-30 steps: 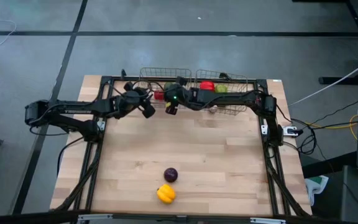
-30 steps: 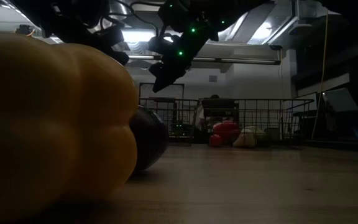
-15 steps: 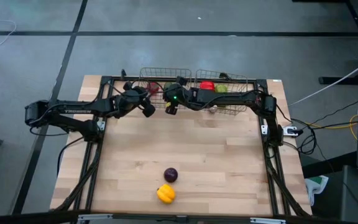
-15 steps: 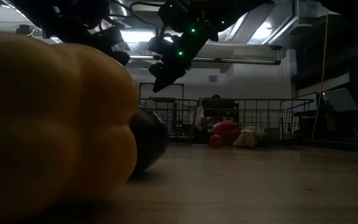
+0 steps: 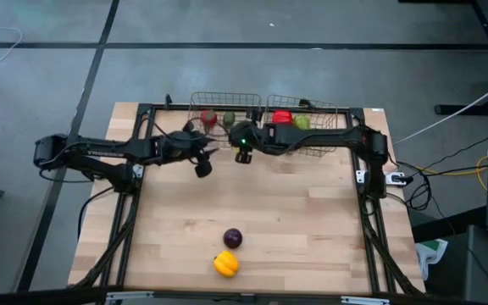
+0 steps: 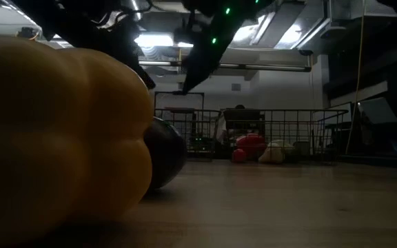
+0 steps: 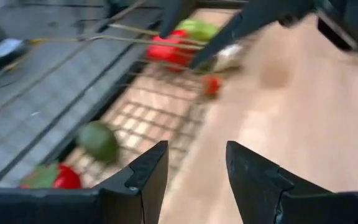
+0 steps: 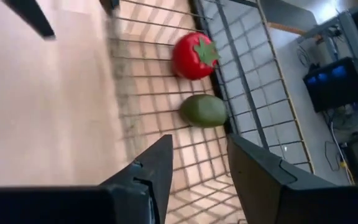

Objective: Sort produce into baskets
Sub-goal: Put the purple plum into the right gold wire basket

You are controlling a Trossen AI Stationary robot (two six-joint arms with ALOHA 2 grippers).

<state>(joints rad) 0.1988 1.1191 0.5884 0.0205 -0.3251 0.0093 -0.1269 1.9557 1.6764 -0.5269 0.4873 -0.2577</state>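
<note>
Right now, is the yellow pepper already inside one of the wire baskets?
No, the yellow pepper lies on the table near its front edge, beside the purple ball.

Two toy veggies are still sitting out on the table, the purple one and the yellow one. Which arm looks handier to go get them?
Probably the left. Both grippers hang open and empty near the baskets, far from the purple ball and yellow pepper. The left gripper sits slightly nearer them than the right gripper.

Pale wooden plank table (image 5: 295, 212) seen from above, framed in black metal.
Two wire-grid baskets (image 5: 224, 108) (image 5: 312, 119) sit side by side at its upper edge; a purple ball (image 5: 233, 238) touches a yellow pepper (image 5: 225, 264) near the lower centre.
</note>
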